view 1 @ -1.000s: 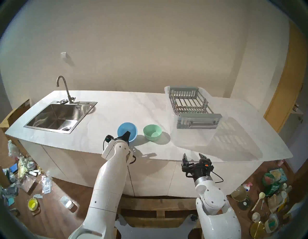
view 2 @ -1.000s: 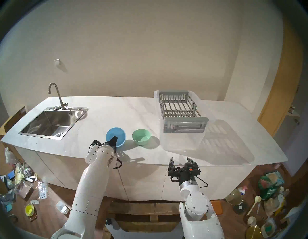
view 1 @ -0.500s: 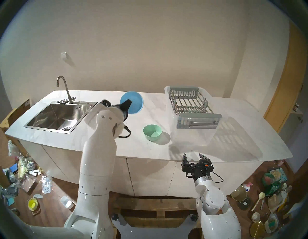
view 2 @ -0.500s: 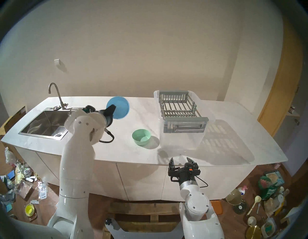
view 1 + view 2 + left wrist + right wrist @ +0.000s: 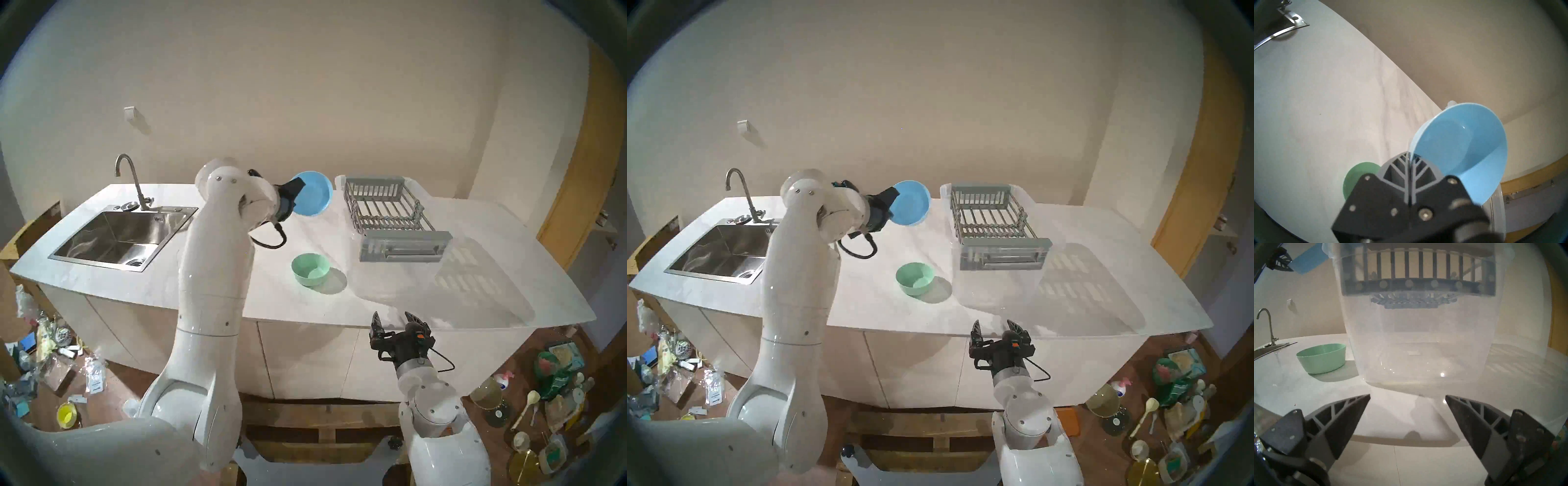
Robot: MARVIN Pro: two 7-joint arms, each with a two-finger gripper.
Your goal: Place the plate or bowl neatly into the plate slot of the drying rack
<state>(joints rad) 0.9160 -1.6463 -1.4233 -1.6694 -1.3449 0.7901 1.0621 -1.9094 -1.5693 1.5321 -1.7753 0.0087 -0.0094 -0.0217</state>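
- Head views: the left tool [image 5: 296, 193] is clamped on the rim of the blue bowl [image 5: 314, 198], holding it tilted on edge in the air above the table [image 5: 210, 271], its open side turned toward the camera, just left of the drying rack [image 5: 393, 217].
- The rack sits in the top of a clear plastic tub [image 5: 390, 278] at the far right of the table; its plate slot [image 5: 390, 217] of rods and short dividers holds nothing.
- A green bowl [image 5: 310, 269] stands upright on the table near the tub's left side, and the sink [image 5: 112, 237] with its faucet [image 5: 130, 180] lies at the far left.
- The right tool [image 5: 395, 320] hovers at the table's near edge, fingers spread apart and empty.
- Left wrist view: both fingers [image 5: 1398, 171] meet on the blue bowl's [image 5: 1466, 149] rim; the green bowl [image 5: 1356, 178] shows below, partly hidden.
- Right wrist view: the two fingers [image 5: 1345, 416] stand wide apart, facing the tub [image 5: 1423, 344], with the rack [image 5: 1417, 280] seen through its wall and the green bowl [image 5: 1322, 358] at left.
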